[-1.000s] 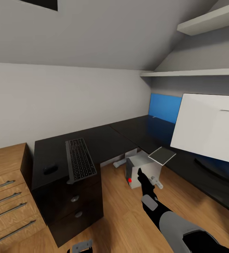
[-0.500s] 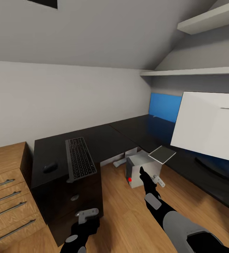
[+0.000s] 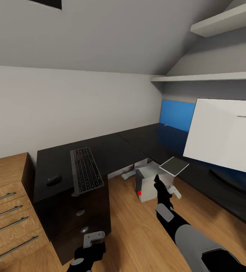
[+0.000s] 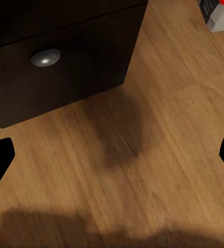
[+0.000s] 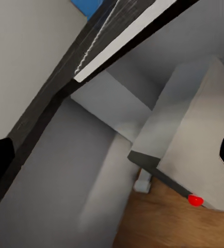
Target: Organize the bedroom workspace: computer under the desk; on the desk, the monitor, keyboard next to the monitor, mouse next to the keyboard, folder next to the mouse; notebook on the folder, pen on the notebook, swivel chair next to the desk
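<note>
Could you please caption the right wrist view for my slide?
Open right gripper facing the grey computer beneath the black desk.

The keyboard (image 3: 86, 170) lies on the near left end of the L-shaped black surface (image 3: 111, 149), with a small dark mouse (image 3: 54, 180) just to its left. The monitor (image 3: 225, 136) stands at the right, white back showing. On the wooden floor (image 3: 134, 230) under the surface's corner sits the computer (image 3: 147, 183). The right pincer (image 3: 168, 189) reaches just beside it, fingers spread; the left pincer (image 3: 93, 237) hovers near the drawers (image 3: 79, 223).
</note>
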